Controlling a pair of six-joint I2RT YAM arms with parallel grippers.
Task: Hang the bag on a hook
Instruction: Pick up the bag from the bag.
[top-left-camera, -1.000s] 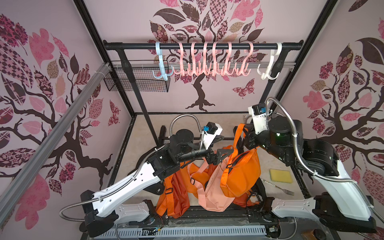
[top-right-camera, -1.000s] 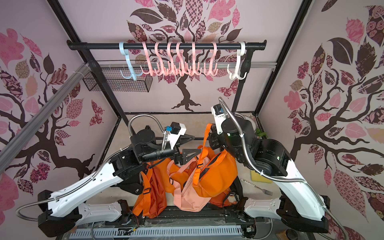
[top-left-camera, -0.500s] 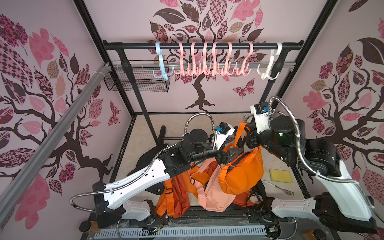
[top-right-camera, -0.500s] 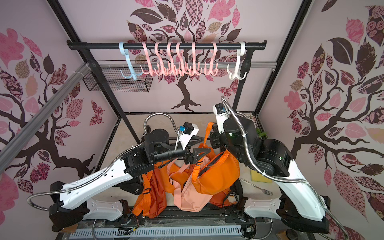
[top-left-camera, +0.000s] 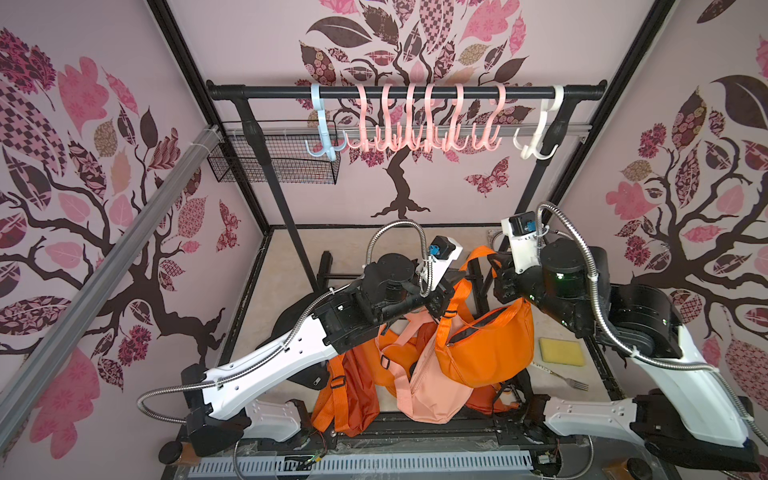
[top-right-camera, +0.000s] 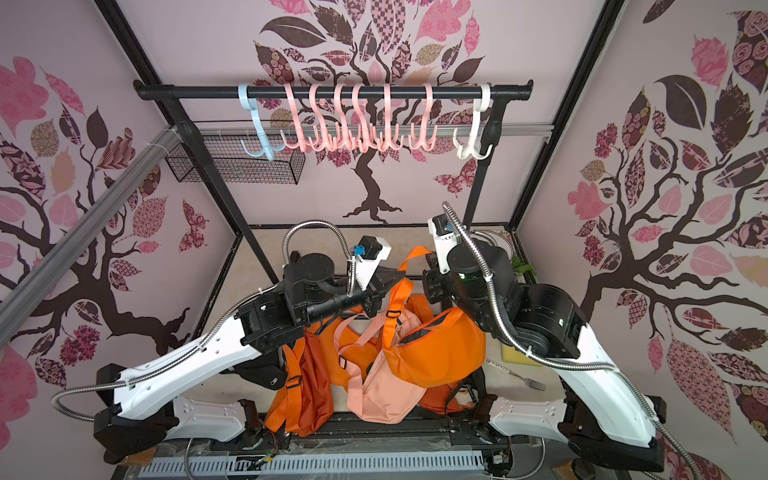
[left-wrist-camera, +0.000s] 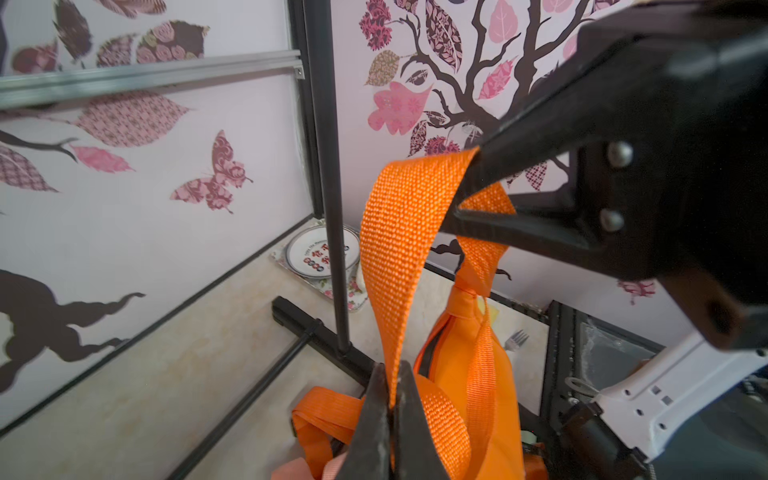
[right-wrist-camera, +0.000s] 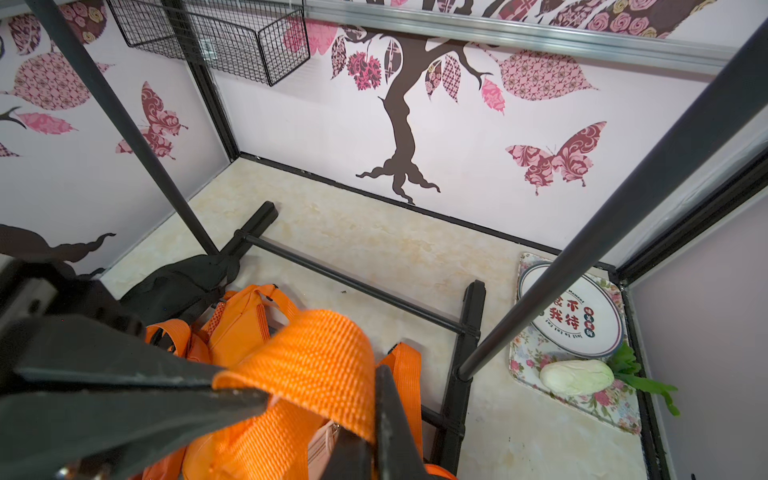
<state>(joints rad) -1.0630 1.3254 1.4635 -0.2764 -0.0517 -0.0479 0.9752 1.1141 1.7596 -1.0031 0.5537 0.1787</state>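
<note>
An orange bag (top-left-camera: 490, 345) (top-right-camera: 436, 353) hangs in the air above the floor by its woven orange strap (top-left-camera: 478, 255) (left-wrist-camera: 399, 232). My left gripper (left-wrist-camera: 390, 399) (top-right-camera: 390, 277) is shut on one run of the strap. My right gripper (right-wrist-camera: 370, 436) (top-left-camera: 494, 268) is shut on the strap close beside it, just past the top of the loop. High on the black rail (top-left-camera: 399, 91) hang a pale blue hook (top-left-camera: 322, 137), several pink hooks (top-left-camera: 415, 124) and a white hook (top-left-camera: 538, 133), all bare and well above both grippers.
Under the raised bag lie another orange bag (top-left-camera: 349, 386), a pink bag (top-left-camera: 424, 386) and a black bag (right-wrist-camera: 178, 286). The rack's uprights and foot bars (right-wrist-camera: 353, 282) stand close by. A wire basket (top-left-camera: 274, 160), yellow sponge (top-left-camera: 561, 351), fork (top-left-camera: 575, 382) and plate (right-wrist-camera: 569, 311) are around.
My left arm has swung right to the strap and its jaws have gone from open to shut on it. The right arm with the bag has shifted slightly right.
</note>
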